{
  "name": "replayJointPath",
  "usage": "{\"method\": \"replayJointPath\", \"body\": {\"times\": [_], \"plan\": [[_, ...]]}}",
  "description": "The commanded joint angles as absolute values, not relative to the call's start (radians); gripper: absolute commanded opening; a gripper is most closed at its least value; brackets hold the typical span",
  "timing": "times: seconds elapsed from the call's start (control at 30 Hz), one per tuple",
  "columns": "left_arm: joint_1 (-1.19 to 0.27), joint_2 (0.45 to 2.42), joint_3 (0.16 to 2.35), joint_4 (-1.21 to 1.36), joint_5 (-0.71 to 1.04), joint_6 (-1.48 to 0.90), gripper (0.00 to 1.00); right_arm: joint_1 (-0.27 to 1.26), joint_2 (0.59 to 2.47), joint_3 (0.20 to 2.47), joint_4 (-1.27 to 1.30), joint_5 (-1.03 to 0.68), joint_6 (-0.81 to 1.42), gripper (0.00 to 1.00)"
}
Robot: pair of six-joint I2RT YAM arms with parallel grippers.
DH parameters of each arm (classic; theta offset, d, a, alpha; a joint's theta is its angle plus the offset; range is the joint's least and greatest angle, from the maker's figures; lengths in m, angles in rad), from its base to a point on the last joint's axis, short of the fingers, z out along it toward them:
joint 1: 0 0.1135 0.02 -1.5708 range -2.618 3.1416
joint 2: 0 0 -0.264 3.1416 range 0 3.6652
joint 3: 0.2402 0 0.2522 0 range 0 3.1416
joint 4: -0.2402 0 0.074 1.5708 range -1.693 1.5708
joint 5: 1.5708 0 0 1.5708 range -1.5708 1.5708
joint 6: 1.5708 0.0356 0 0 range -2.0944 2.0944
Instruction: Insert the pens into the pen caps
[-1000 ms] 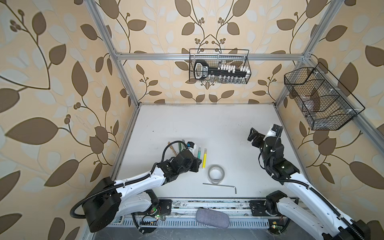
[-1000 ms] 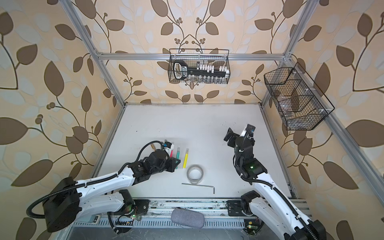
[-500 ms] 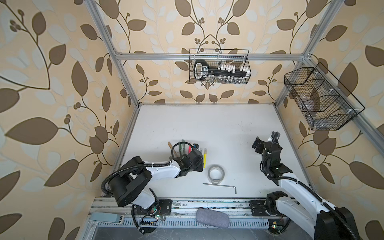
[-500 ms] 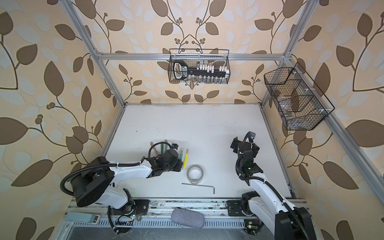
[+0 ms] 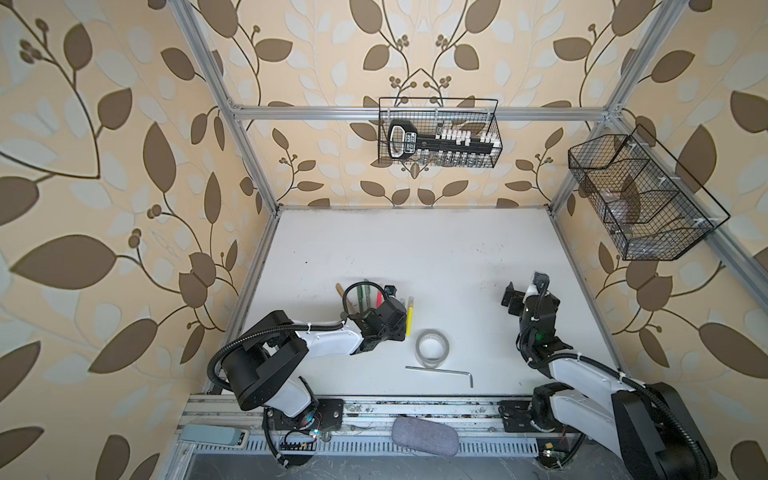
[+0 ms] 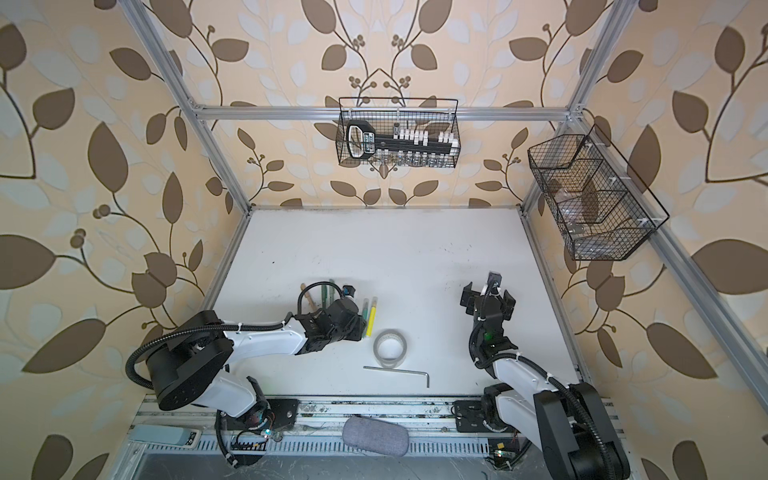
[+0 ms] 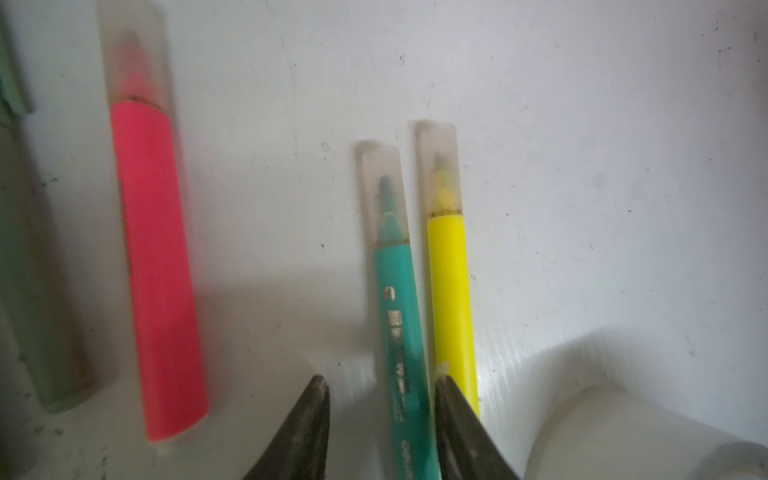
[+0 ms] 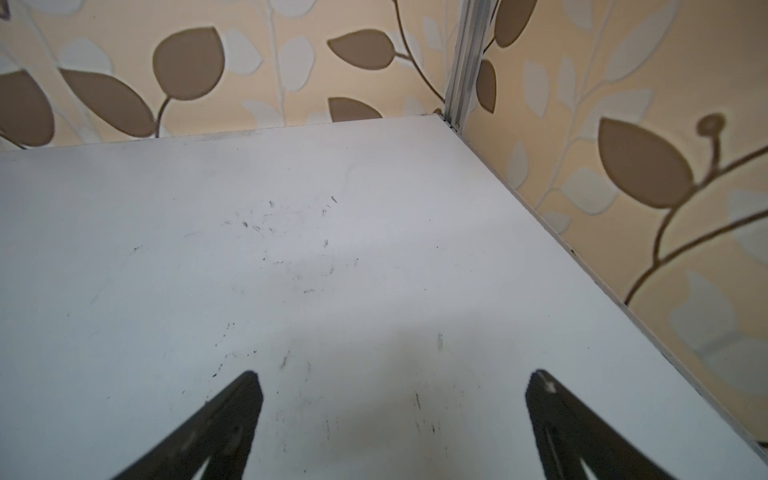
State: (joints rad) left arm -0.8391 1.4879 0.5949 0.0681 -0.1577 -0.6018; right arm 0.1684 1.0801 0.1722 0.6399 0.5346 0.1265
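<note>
L pincer (image 7: 381,380) now parted, green marker (image 7: 397,291) betw jaws

Left tool (image 7: 380,379) half-parted, right tool (image 8: 394,373) wide apart

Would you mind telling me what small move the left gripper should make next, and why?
Probably lift the left gripper straight up: its jaws stand apart around the teal-green plastic marker, which already wears its clear whitish cap and lies close beside the yellow marker, so sideways motion might knock both.
</note>
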Motion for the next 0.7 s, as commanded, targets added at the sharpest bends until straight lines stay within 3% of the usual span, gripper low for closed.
{"method": "replayJointPath", "body": {"times": [0.0, 0.13, 0.17, 0.27, 0.37, 0.5, 0.67], "plan": [[-0.845, 1.393, 0.632, 0.040, -0.213, -0.603, 0.56, 0.162, 1.116, 0.168, 0.819, 0.518, 0.042, 1.00], [-0.844, 1.238, 0.629, -0.035, -0.333, -0.627, 0.86, 0.149, 1.250, 0.143, 1.009, 0.440, 0.000, 1.00], [-0.843, 1.183, 0.635, -0.084, -0.402, -0.636, 0.90, 0.127, 1.296, 0.139, 1.083, 0.383, -0.012, 1.00], [-0.838, 1.014, 0.671, -0.244, -0.663, -0.652, 0.99, 0.053, 1.312, 0.172, 0.994, 0.322, 0.065, 1.00], [-0.830, 0.872, 0.672, -0.265, -0.942, -0.587, 0.99, 0.053, 1.335, 0.152, 1.053, 0.286, 0.048, 1.00], [-0.788, 0.824, 0.571, 0.025, -1.191, -0.241, 0.99, 0.051, 1.345, 0.171, 1.033, 0.251, 0.034, 1.00], [-0.488, 0.956, 0.520, 0.134, -1.093, -0.109, 0.99, 0.048, 1.342, 0.173, 1.025, 0.228, 0.029, 1.00]]}}
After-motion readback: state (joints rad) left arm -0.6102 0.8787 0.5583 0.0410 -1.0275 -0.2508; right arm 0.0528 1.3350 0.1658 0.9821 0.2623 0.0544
